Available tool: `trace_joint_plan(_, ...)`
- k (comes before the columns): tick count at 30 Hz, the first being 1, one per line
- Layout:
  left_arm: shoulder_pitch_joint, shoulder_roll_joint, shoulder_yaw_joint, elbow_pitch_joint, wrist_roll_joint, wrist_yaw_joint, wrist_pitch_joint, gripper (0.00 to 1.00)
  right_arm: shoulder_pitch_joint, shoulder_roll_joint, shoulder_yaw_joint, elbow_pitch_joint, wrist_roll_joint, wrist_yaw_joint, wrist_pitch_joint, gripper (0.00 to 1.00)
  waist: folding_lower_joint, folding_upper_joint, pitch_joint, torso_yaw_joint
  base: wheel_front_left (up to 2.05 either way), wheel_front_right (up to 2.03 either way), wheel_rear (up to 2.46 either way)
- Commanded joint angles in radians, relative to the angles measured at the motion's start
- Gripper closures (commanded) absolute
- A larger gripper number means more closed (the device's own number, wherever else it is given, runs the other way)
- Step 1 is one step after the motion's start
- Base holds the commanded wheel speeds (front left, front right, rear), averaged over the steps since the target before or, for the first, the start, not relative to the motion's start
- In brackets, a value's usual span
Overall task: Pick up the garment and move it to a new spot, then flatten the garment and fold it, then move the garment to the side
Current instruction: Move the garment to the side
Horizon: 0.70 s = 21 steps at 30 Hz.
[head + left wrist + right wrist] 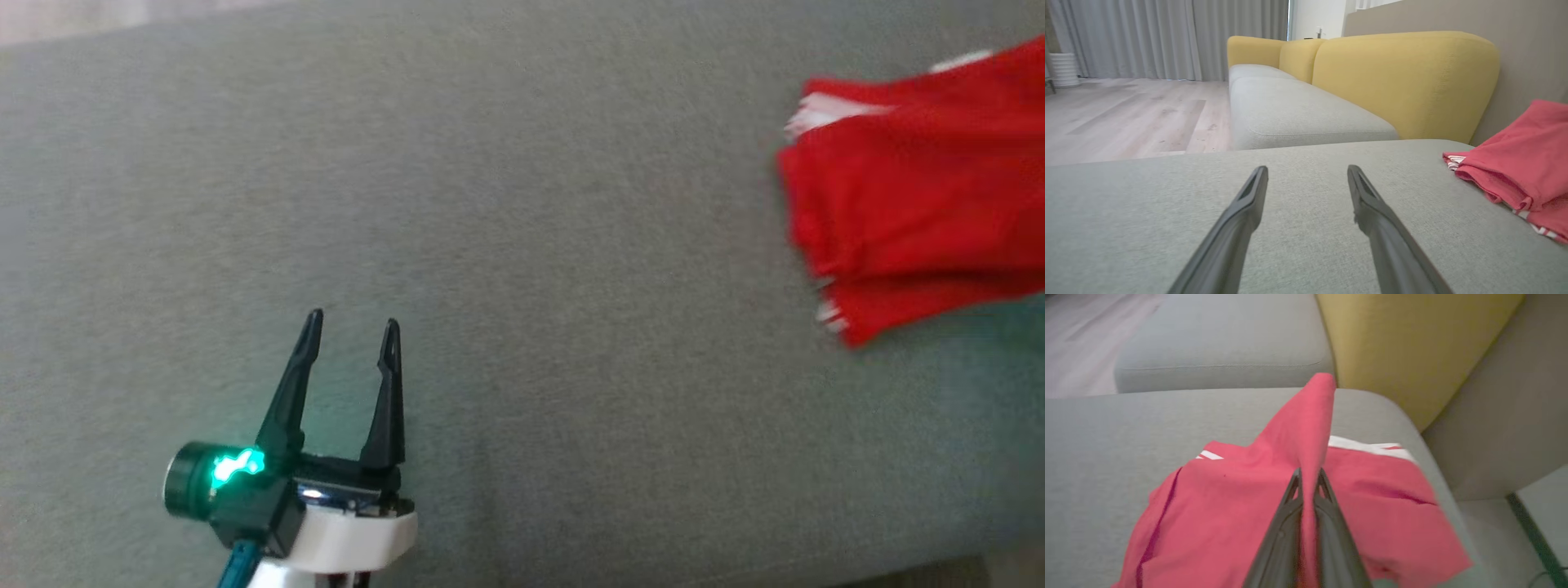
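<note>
The soft red fabric garment with white striped trim [1216, 506] lies rumpled at the right of the grey woven sofa cushion [522, 245]. Light and limp, it should sag wherever unsupported, so a bunched fold suits gripping. The right tool [1309, 473] pinches such a raised fold; the left tool [353, 320] hangs spread wide, well apart.

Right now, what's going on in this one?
The right tool is shut on a raised fold of the red garment. The rest of the garment lies bunched on the grey sofa seat. The left tool hangs open over the seat, apart from the cloth.
</note>
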Motion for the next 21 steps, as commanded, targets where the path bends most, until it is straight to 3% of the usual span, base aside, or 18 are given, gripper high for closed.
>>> trace_joint_plan(1,-0.027,-0.004,0.035,-0.036,0.013,-0.005,-0.008,0.00,-0.029,-0.056,-0.025,-0.035,-0.017,0.004,-0.001,1.00,0.0000,0.0000,0.052,-0.051,0.00,0.00,0.00)
trace_joint_plan(6,-0.054,-0.004,0.051,-0.042,0.024,-0.023,-0.008,0.00,-0.075,-0.079,-0.124,-0.041,-0.093,0.004,0.014,1.00,0.0000,0.0000,0.090,-0.077,0.00,0.00,0.00)
trace_joint_plan(7,-0.058,-0.004,0.054,-0.042,0.026,-0.027,-0.008,0.00,-0.079,-0.081,-0.140,-0.040,-0.110,0.004,0.016,0.95,0.0000,0.0000,0.094,-0.079,0.00,0.00,0.00)
trace_joint_plan(9,-0.067,-0.004,0.059,-0.041,0.029,-0.034,-0.008,0.00,-0.082,-0.085,-0.172,-0.035,-0.160,0.004,0.008,0.00,0.0000,0.0000,0.099,-0.079,0.00,0.00,0.00)
trace_joint_plan(15,-0.068,-0.004,0.072,-0.025,0.031,-0.031,-0.008,0.00,-0.026,-0.014,-0.225,-0.051,-0.238,0.004,-0.019,0.00,0.0000,0.0000,0.060,-0.069,0.00,0.00,0.00)
trace_joint_plan(21,-0.038,-0.004,0.065,0.016,0.025,-0.004,-0.008,0.00,0.090,0.123,-0.187,-0.118,-0.259,0.004,-0.062,0.00,0.0000,0.0000,-0.036,-0.061,0.00,0.00,0.00)
